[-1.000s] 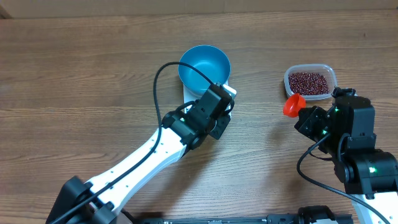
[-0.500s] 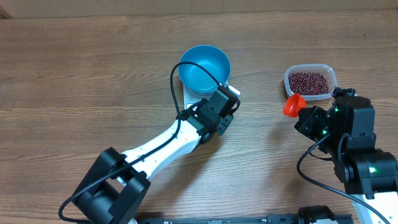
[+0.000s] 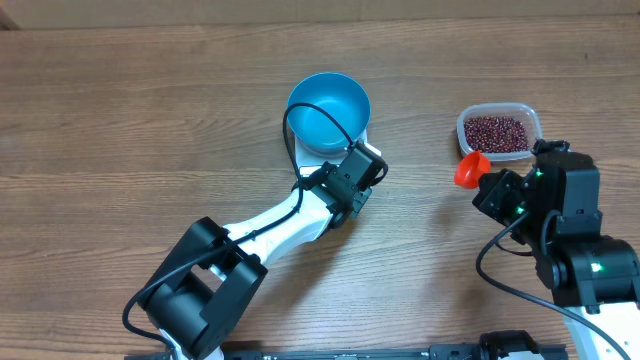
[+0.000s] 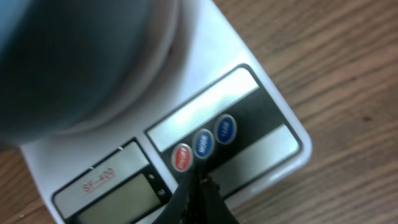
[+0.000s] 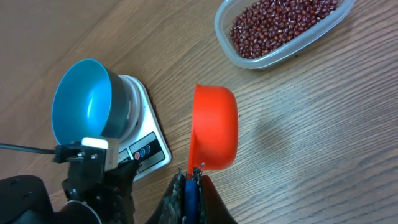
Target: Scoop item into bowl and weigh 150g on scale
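The beans [image 3: 495, 131], small glossy dark red-brown ovals, lie in a loose heap in a clear rounded-rectangular plastic tub [image 3: 531, 118] at the far right of the surface [image 3: 120, 120]; the bowl [image 3: 328, 100], round, deep and smooth bright blue, stands on the scale [image 4: 217, 56] at far centre, well apart from the tub. The scale is a flat white plastic slab with rounded corners; along its near edge run a grey display window [image 4: 118, 205], one red button [image 4: 181, 157] and two blue buttons [image 4: 203, 143] in a black panel. The left hand [image 4: 196, 182] is closed with nothing between its dark tips, which sit right at the red button; whether they touch it I cannot tell. The right hand [image 5: 189, 177] is clamped on the handle of a smooth orange-red plastic scoop [image 5: 214, 127], whose round cup hangs over bare wood grain just near-left of the tub. Against a second ago, the left arm's rear joints have swung in from the near left and the left hand has edged slightly right; bowl, tub, scoop and right arm sit as they did.
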